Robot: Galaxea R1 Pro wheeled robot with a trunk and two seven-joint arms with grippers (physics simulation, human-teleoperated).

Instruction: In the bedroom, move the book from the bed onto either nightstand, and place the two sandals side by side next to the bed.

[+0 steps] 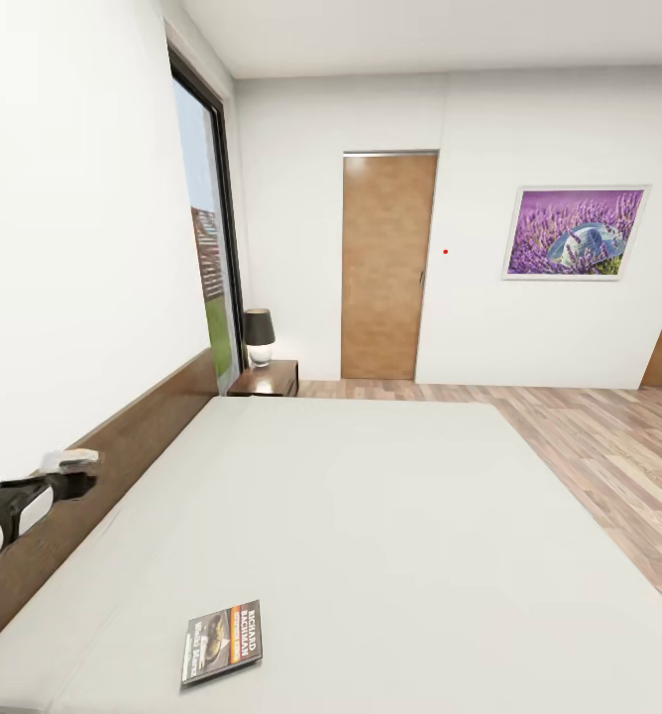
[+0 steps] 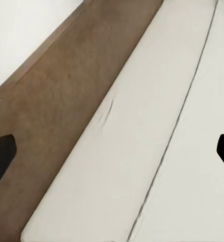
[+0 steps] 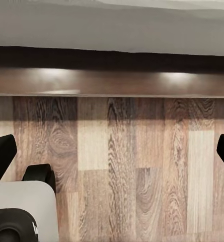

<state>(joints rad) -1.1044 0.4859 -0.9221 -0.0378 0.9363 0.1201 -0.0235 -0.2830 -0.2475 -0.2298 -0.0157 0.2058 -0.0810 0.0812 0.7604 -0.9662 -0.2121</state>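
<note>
One thin paperback book [image 1: 222,643] lies flat on the bed [image 1: 390,516] (light, bendy); lift it by an edge. Both the left pincer [image 2: 112,151] and the right pincer [image 3: 112,151] are spread apart, holding nothing.

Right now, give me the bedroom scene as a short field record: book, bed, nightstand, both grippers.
book: book lies flat on the bed, near the camera, not held
bed: bed with off-white mattress, brown headboard along the left wall
nightstand: nightstand at the far end of the headboard, a lamp standing on it
left gripper: left gripper open, over the headboard and mattress edge, holding nothing
right gripper: right gripper open, over the wood floor beside the bed frame
sandals: not spotted
</note>
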